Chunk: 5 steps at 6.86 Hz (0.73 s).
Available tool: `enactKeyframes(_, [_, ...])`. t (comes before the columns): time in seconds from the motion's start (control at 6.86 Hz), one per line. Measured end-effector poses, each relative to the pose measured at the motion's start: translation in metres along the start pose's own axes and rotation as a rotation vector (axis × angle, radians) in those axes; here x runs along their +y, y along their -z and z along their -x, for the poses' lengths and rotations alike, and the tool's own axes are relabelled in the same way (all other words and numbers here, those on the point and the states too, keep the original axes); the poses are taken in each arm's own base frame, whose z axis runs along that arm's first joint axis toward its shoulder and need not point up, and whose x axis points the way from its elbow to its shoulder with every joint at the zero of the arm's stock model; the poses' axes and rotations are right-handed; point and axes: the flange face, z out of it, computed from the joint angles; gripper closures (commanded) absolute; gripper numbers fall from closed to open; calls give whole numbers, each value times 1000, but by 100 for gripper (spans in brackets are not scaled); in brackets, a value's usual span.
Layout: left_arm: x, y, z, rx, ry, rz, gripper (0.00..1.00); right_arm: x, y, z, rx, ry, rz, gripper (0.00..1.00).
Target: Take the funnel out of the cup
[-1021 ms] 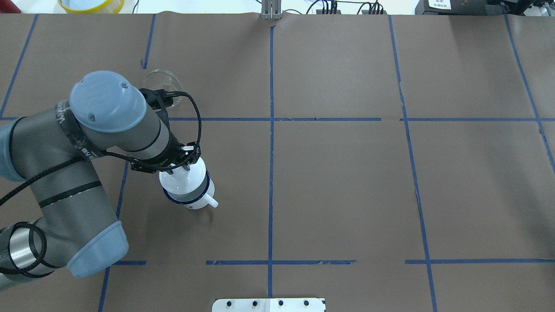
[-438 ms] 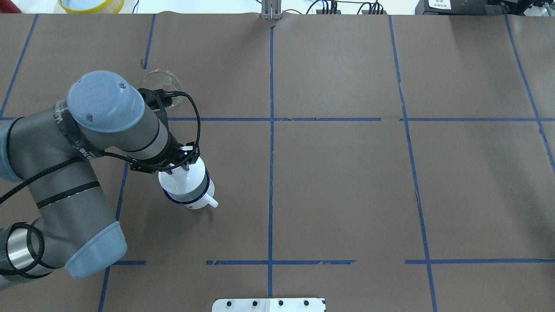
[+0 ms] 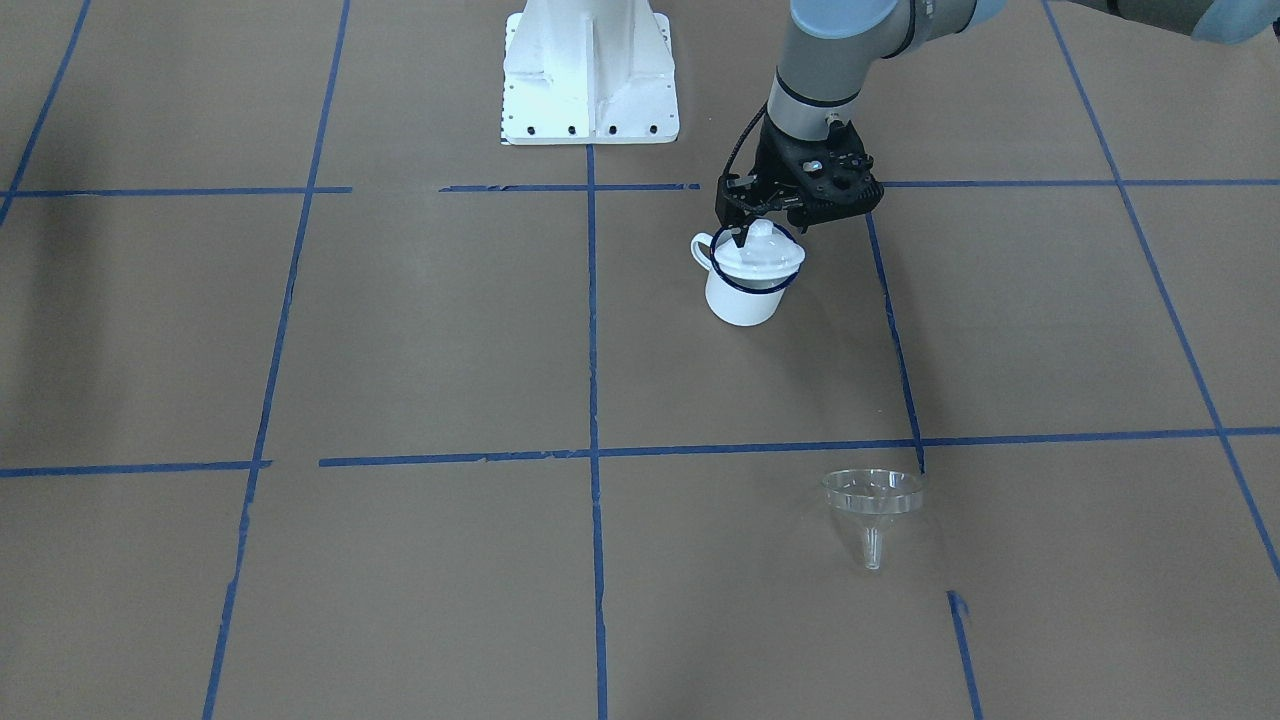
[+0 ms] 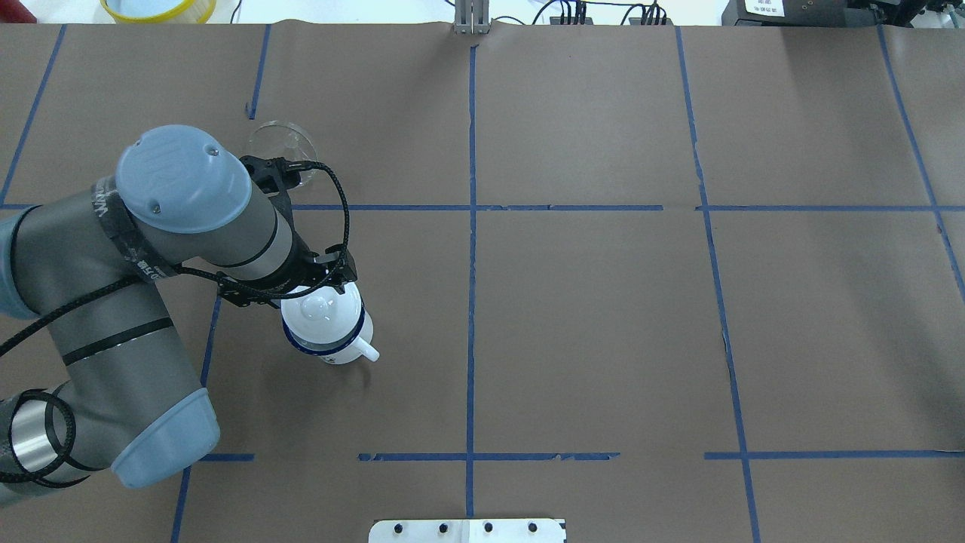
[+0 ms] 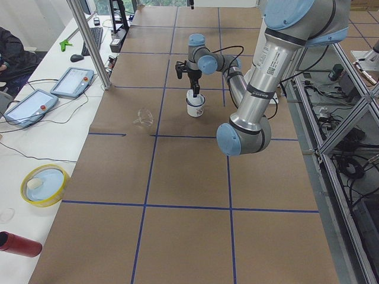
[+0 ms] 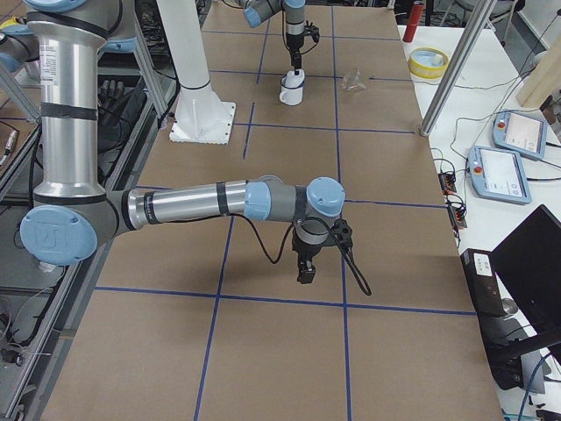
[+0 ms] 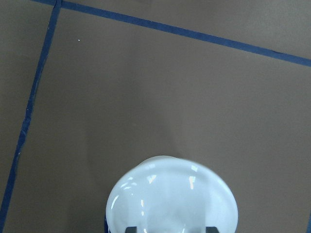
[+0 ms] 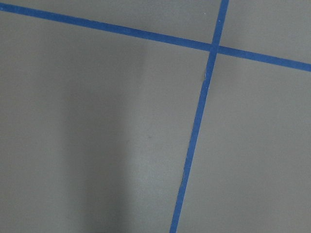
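The clear funnel [image 3: 872,500] lies on its side on the bare table, apart from the cup; it also shows in the overhead view [image 4: 280,139]. The white cup [image 3: 745,295] with a blue rim line has a white domed lid [image 4: 320,313] on it. My left gripper [image 3: 757,222] is open around the lid's knob. In the left wrist view its two dark fingertips [image 7: 133,229] stand wide apart over the lid [image 7: 170,199], open and holding nothing. My right gripper [image 6: 307,272] hangs over bare table far from both; I cannot tell whether it is open or shut.
The white robot base [image 3: 590,70] stands behind the cup. A yellow bowl [image 4: 158,7] and a red bottle [image 5: 18,244] lie off the table's far left corner. Blue tape lines cross the brown table cover.
My left gripper has opened around the lid's knob. The lid has come down onto the cup; cup and funnel have not moved.
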Motion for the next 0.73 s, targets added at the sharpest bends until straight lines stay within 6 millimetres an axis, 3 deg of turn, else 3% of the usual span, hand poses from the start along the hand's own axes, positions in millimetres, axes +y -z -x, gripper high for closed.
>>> enactKeyframes(0.73, [-1, 5, -18, 46, -21, -12, 0, 0, 0, 0, 0, 0, 0, 0])
